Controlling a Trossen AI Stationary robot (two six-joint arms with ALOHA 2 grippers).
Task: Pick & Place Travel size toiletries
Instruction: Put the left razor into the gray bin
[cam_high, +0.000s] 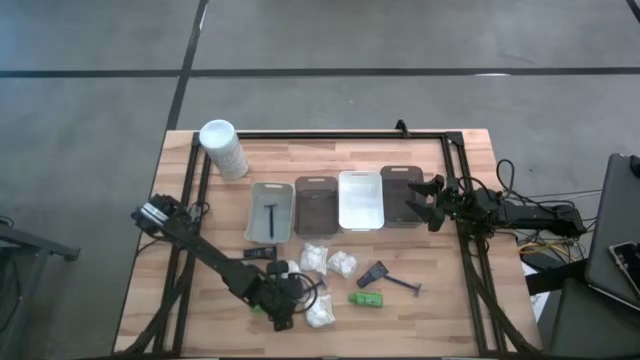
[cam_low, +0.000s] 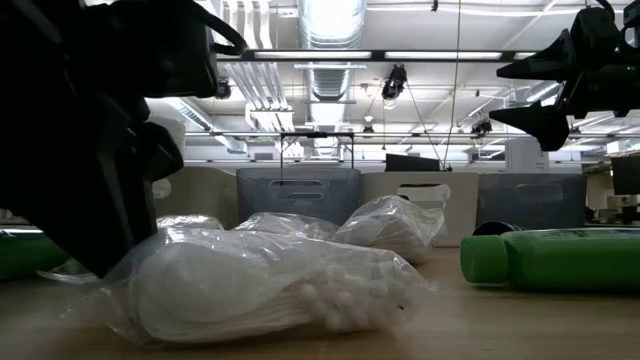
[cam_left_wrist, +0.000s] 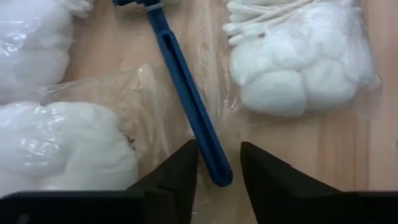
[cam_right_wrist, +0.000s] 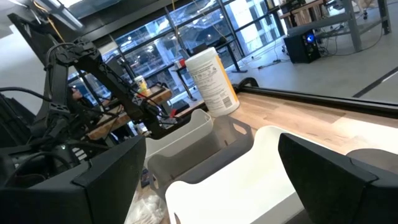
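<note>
Nearest the left wrist camera: a blue razor (cam_left_wrist: 189, 102) lying on the bench (cam_high: 440, 320) among white packets (cam_left_wrist: 305, 62), its handle end between the left gripper (cam_left_wrist: 217, 165) jaws. We read the jaws as part open, straddling the handle; no firm hold shows.

Progress, as we judge it: early. One dark razor (cam_high: 270, 218) lies in the grey tray (cam_high: 252, 225). The brown tray (cam_high: 317, 203), white tray (cam_high: 360, 198) and far dark tray (cam_high: 400, 180) look empty from above. Left on the bench: several packets, a green bottle (cam_high: 367, 298), another razor (cam_high: 390, 279) and a short black tube (cam_high: 257, 254).

The right gripper (cam_high: 428, 202) waits over the far tray, jaws wide, holding nothing.

Packets: clear crinkly film over cotton balls and swabs, soft.
</note>
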